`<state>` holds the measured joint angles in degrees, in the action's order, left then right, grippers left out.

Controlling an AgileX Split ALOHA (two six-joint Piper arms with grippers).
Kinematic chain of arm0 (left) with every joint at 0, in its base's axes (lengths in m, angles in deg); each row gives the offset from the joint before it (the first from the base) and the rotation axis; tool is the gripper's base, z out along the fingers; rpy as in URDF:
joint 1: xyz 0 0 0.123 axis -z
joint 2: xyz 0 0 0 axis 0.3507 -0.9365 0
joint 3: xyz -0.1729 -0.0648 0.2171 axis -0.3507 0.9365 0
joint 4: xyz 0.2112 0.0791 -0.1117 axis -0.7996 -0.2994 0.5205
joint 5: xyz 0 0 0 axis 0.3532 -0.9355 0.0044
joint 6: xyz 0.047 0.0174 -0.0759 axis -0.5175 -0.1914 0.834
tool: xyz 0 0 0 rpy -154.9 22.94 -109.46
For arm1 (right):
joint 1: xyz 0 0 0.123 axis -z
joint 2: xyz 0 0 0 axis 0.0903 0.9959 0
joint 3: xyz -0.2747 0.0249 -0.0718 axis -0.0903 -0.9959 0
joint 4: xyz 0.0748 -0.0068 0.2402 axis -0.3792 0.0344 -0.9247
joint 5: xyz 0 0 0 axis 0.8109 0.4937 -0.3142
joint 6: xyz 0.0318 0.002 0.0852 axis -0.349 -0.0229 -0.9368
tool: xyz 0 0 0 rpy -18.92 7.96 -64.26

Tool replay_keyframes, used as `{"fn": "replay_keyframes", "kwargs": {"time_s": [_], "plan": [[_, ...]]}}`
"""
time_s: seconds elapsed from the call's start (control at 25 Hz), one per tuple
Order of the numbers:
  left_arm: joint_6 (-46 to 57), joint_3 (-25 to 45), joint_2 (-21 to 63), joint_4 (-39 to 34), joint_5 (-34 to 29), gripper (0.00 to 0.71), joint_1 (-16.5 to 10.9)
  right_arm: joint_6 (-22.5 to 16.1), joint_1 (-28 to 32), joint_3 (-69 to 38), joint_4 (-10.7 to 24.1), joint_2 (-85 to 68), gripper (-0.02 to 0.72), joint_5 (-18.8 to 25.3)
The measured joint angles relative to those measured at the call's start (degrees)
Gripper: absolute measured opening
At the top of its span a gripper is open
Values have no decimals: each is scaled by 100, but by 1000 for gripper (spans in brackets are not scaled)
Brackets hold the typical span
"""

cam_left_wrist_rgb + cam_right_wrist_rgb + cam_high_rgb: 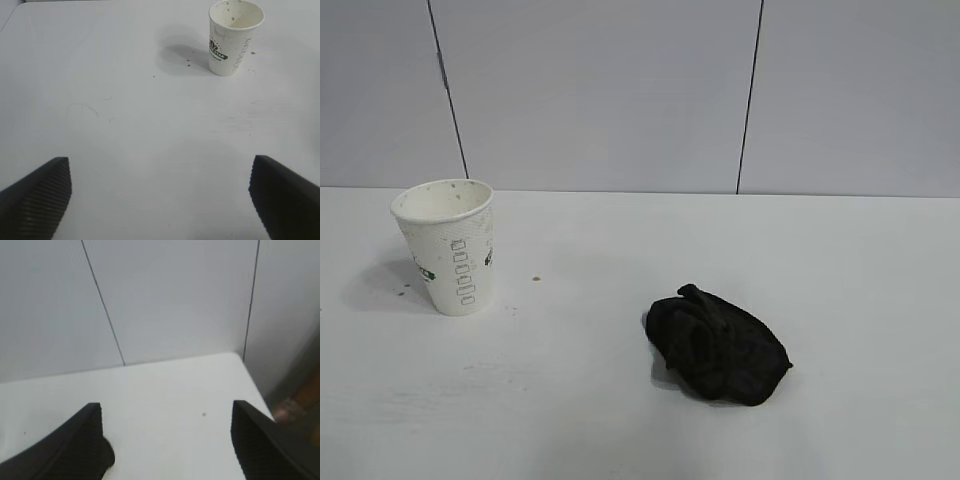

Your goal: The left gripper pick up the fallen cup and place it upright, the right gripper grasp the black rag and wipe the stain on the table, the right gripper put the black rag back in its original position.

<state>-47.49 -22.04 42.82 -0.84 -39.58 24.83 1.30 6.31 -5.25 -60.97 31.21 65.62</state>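
Black rag, right of the upright paper cup: soft, limp; pinch its raised fold. Both jaws spread, empty.

I can read no words here. The only printing I find is on the white paper cup standing upright on the white tabletop. On the cup's wall I make out a green logo band whose letters are too small to read, and beside that logo a column of small green outlined boxes running down the wall, with nothing legible inside them.
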Motion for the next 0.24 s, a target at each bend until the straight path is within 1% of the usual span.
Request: {"fn": "replay_keyframes", "kwargs": {"time_s": [0.12,0.24], "plan": [[0,0,0,0,0,695,0,-18,-117,-493,68,0,496,-205],[0,0,0,0,0,695,0,-43,-245,-663,105,0,496,-300]]}}
